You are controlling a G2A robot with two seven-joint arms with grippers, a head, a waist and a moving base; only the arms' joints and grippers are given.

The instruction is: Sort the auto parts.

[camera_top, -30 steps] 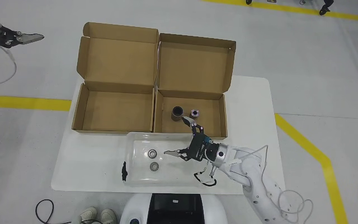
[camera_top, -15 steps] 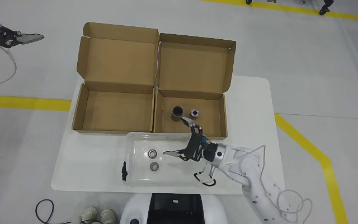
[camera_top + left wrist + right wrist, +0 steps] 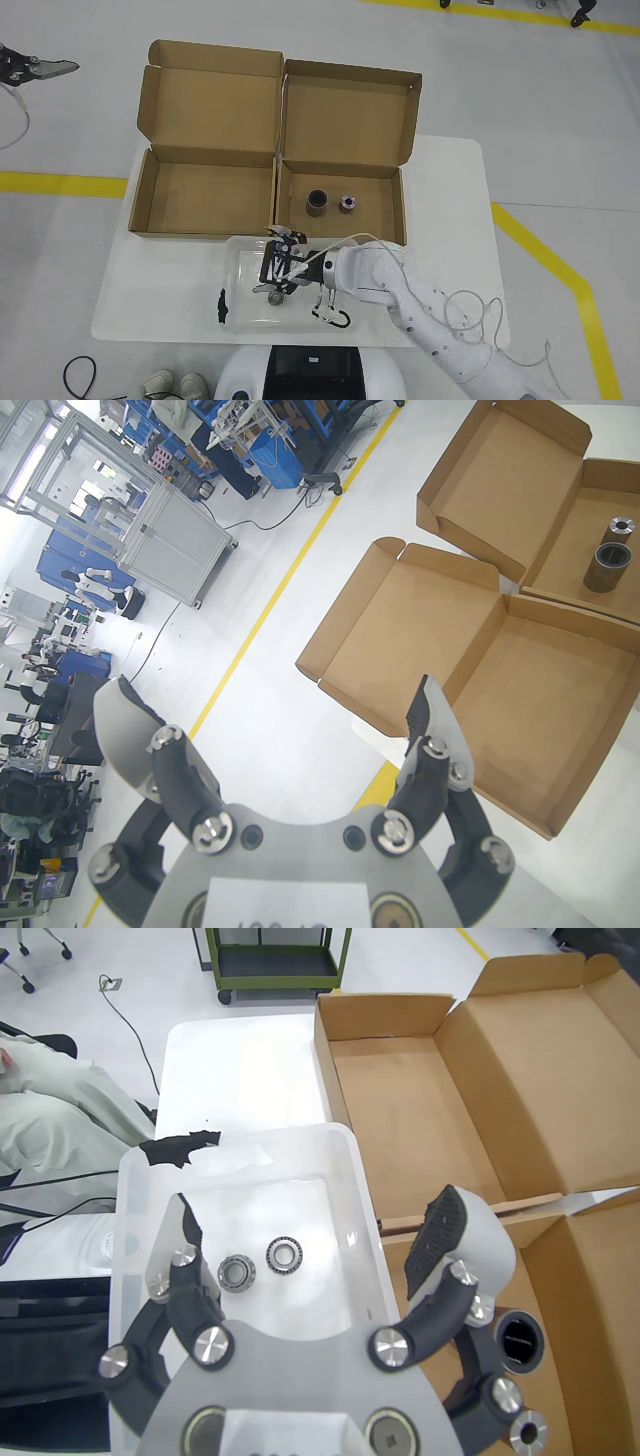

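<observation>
Right gripper (image 3: 281, 266) hangs over the clear bin (image 3: 243, 262), claw spread wide with nothing in it. On the bin floor below it lie a bearing (image 3: 236, 1274) and a second bearing (image 3: 282, 1254), side by side, close but not touching. In the cardboard box (image 3: 388, 216) just beyond the bin stand a dark sleeve (image 3: 318, 202) and a small bushing (image 3: 347, 203). Left gripper (image 3: 272, 700) (also spread, holding nothing) is well away from the bin, over the floor.

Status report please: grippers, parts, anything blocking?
Right gripper open above clear bin. Left gripper open, over the floor. Two bearings loose in bin, ungripped. Nothing in the way.
</observation>
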